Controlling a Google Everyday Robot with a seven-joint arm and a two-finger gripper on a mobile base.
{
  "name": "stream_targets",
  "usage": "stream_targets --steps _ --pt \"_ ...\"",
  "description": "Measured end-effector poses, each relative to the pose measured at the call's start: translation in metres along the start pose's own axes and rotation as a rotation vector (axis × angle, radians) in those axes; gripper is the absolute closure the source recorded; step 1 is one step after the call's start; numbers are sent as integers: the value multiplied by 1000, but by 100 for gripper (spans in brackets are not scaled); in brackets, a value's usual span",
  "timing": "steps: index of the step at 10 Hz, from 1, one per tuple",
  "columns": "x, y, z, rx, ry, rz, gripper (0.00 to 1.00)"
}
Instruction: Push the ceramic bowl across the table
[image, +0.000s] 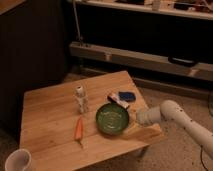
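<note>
The ceramic bowl (112, 119), round, shallow and glossy green, sits on the light wooden table (50, 110) near its right front corner. My gripper (137, 118) is at the end of a white arm that comes in from the right. It sits low over the table right beside the bowl's right rim. I cannot tell if it touches the rim.
An orange carrot (78, 129) lies left of the bowl. A small pale bottle (81, 99) stands behind the carrot. A white and blue packet (121, 97) lies just behind the bowl. A white cup (17, 161) shows at the bottom left. A dark shelf unit (150, 55) stands behind the table.
</note>
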Motion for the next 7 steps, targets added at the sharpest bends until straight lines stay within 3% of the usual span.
stream_targets --steps 7 --pt "-25 -7 36 -50 -5 -49 20"
